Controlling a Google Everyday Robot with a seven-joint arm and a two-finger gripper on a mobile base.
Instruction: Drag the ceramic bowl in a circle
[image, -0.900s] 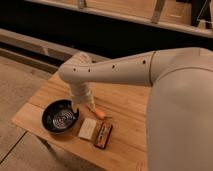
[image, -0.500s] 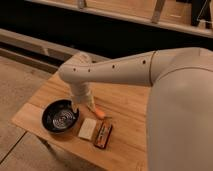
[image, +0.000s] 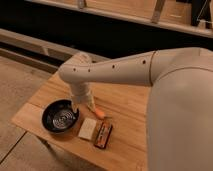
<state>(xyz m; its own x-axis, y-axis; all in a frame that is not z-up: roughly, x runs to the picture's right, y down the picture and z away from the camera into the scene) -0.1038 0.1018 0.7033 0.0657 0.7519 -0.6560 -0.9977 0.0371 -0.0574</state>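
Observation:
The ceramic bowl (image: 59, 116) is round, black and glossy with pale rings inside. It sits near the front left of the wooden table (image: 125, 105). My white arm reaches in from the right and bends down over the table. The gripper (image: 76, 107) hangs at the bowl's right rim, mostly hidden behind the wrist. I cannot tell whether it touches the rim.
A pale rectangular block (image: 88, 128) lies right of the bowl. A dark brown bar (image: 103, 135) lies beside it. An orange carrot-like stick (image: 98, 112) lies just behind them, next to the wrist. The table's front edge is close to the bowl. A dark bench runs behind.
The arm and gripper have held nearly still at the bowl's right rim. The bowl has not visibly moved.

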